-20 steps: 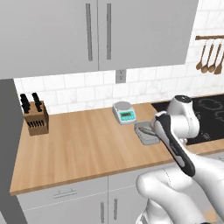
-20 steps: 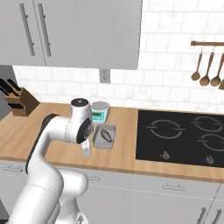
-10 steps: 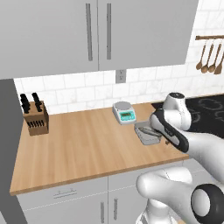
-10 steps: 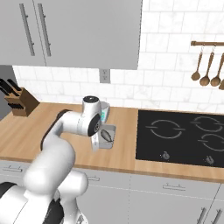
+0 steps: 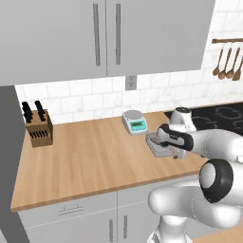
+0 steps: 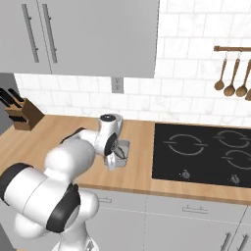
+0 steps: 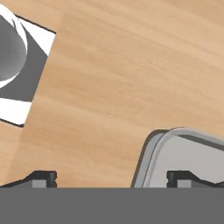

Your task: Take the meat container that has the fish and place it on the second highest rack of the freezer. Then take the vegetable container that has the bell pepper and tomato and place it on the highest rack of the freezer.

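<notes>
The meat container point(image 5: 158, 145) is a shallow grey tray with a raised rim on the wooden counter, just in front of a small scale; no red pieces show in it. My gripper point(image 5: 176, 153) hangs low over its near end, pointing down. In the right base view the gripper point(image 6: 112, 162) sits at the tray's point(image 6: 123, 148) front edge. The hand view has the gripper point(image 7: 113, 179) open and straddling the tray's point(image 7: 192, 157) rounded corner, with one fingertip point(image 7: 184, 177) over the tray and the other over bare wood. Nothing is held. The vegetable container and the freezer's racks are out of view.
A kitchen scale point(image 5: 134, 121) stands behind the tray, close to the hand. A knife block point(image 5: 38, 128) sits at the counter's far left by a tall grey panel point(image 5: 7, 156). The black cooktop point(image 6: 201, 154) lies to the right, with hanging spoons point(image 6: 230, 78) above it.
The arm has folded down and the hand has dropped closer to the tray's near end. The jaws stayed open, and the tray has not moved.
</notes>
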Robot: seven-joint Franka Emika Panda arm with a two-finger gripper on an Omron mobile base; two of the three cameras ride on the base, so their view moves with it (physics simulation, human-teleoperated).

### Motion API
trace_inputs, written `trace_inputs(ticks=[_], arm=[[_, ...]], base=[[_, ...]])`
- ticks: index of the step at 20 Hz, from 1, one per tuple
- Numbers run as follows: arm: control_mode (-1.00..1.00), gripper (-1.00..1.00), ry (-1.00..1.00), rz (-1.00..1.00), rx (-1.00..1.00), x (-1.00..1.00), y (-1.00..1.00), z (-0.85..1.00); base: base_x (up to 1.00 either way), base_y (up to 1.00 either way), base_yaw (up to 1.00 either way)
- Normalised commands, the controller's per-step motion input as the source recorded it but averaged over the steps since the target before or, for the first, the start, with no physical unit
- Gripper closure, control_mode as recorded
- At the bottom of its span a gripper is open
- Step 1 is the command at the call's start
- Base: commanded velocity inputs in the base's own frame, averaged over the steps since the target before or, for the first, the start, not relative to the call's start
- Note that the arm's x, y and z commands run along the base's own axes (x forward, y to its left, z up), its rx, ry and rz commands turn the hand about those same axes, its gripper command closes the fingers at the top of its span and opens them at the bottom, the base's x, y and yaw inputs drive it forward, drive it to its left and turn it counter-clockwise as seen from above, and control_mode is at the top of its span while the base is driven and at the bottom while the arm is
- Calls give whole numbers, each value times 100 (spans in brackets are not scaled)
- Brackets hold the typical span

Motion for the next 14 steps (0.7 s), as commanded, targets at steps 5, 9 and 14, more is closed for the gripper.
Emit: trace_inputs(ticks=[5, 9, 14], arm=[[-100, -100, 4, 0, 0, 42, 0, -22], [-100, -100, 3, 0, 0, 39, 0, -11], [-100, -100, 2, 0, 0, 15, 0, -22]], base=[[0, 0, 0], [0, 0, 0], [0, 0, 0]])
